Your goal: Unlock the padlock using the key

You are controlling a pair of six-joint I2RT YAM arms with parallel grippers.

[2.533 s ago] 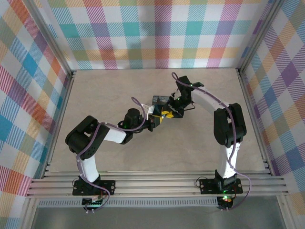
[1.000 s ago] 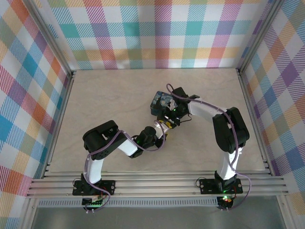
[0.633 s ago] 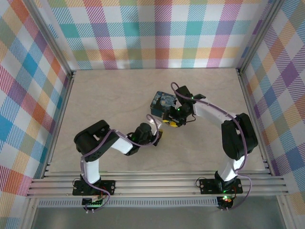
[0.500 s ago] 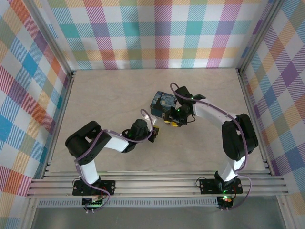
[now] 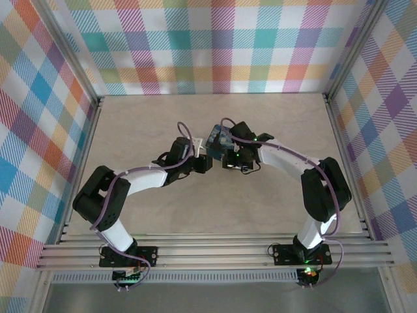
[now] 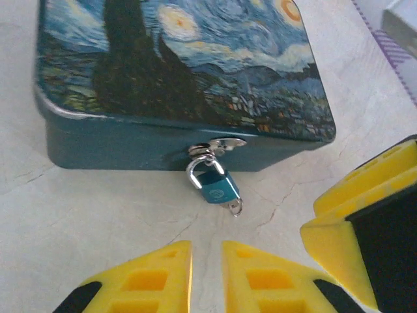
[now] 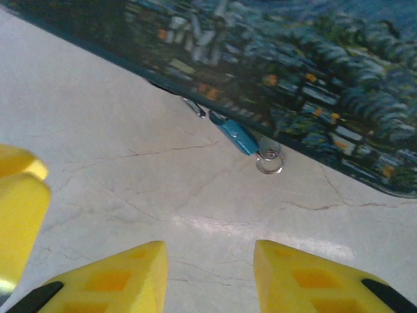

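Left gripper point(image 5: 202, 163) and right gripper point(image 5: 229, 160) flank one painted tin point(image 5: 218, 138) from above. Left wrist: its fingers barely parted, empty, facing one blue padlock point(image 6: 217, 186) hanging from the tin's hasp. Right wrist: fingers spread, empty; a ring point(image 7: 269, 162), perhaps the key's, dangles from the padlock.

The left hand point(image 5: 203, 163) has left its spot out on the bare table point(image 5: 130, 130), nearer the arm bases, where it was half a second ago. It has swung away from the bases and to the left, and now lies just beside the near left corner of the painted tin point(image 5: 217, 135), its arm stretched out longer and flatter with the elbow pushed out to the left. The right hand point(image 5: 229, 159) has slid a little to the left along the tin's near side, bringing the two hands close together.
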